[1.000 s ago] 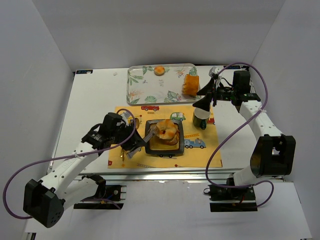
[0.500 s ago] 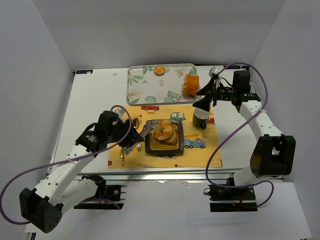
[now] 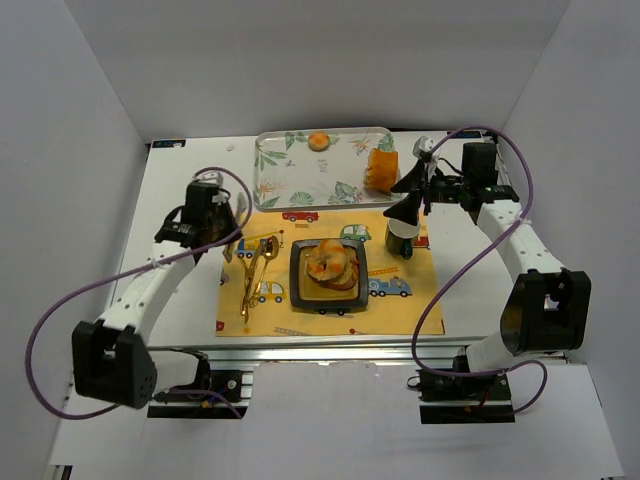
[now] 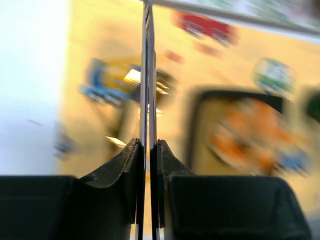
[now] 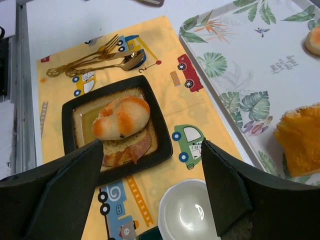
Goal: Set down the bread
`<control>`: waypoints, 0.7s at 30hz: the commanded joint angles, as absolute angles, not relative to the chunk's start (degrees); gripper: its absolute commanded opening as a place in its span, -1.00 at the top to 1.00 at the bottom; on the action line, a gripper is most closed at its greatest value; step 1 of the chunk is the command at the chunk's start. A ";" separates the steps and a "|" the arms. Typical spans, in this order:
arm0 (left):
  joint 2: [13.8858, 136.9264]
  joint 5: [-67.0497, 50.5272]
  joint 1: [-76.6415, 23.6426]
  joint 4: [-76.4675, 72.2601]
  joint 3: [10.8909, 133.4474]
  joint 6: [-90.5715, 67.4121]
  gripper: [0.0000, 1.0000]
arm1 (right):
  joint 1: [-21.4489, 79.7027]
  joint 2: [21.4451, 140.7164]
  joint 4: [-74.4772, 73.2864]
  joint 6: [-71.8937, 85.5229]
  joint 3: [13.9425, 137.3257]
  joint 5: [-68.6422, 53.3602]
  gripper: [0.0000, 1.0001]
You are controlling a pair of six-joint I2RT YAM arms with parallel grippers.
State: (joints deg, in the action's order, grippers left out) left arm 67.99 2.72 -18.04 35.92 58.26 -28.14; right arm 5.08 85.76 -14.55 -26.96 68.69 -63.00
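The bread, a round bun with orange streaks [image 3: 330, 260], lies on top of a sandwich on the square black plate [image 3: 297, 290], in the middle of the yellow placemat. The bun [image 5: 121, 117] and plate [image 5: 67, 120] also show in the right wrist view. My left gripper [image 3: 222, 235] is left of the placemat, apart from the plate, and shut on thin metal tongs [image 4: 147, 75]. In the blurred left wrist view the gripper [image 4: 148, 142] points past the plate, which lies off to the right. My right gripper [image 3: 412, 190] is open and empty above the white cup, and it shows in its own view [image 5: 151, 145].
A white cup [image 3: 400, 235] stands right of the plate and shows in the right wrist view [image 5: 192, 212]. Gold cutlery [image 3: 255, 262] lies left of the plate. A leaf-patterned tray [image 3: 300, 170] at the back holds a small roll [image 3: 318, 141] and an orange piece [image 3: 381, 170].
My left gripper has drawn back from the plate to the left and far side, tongs still in it. The bun stays on the plate. The right arm has not moved.
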 commanded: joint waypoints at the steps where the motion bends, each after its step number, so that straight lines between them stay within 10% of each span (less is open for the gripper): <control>1: 72.15 2.04 -7.23 23.24 51.45 -13.48 0.86 | 6.68 85.87 -18.45 -32.50 72.07 -61.53 -0.67; 8: 76.37 0.37 2.71 0.83 41.15 2.72 0.77 | 7.91 86.40 -20.92 -33.67 73.48 -56.96 -0.67; 12: 82.34 -3.24 4.74 -1.85 38.67 4.75 0.45 | 8.79 86.22 -20.91 -32.61 73.12 -52.83 -0.68; 16: 85.08 -2.55 6.50 -2.02 37.01 2.73 -0.41 | 9.84 86.22 -21.89 -30.42 73.22 -46.59 -0.79; 21: 80.96 -1.06 8.69 -3.34 34.63 0.61 -0.58 | 11.33 86.83 -18.81 -20.07 74.00 -33.60 -0.79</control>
State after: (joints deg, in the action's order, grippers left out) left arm 84.68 -0.99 7.27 -0.93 35.24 1.39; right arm 10.52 86.00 -20.78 -27.35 71.18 -43.07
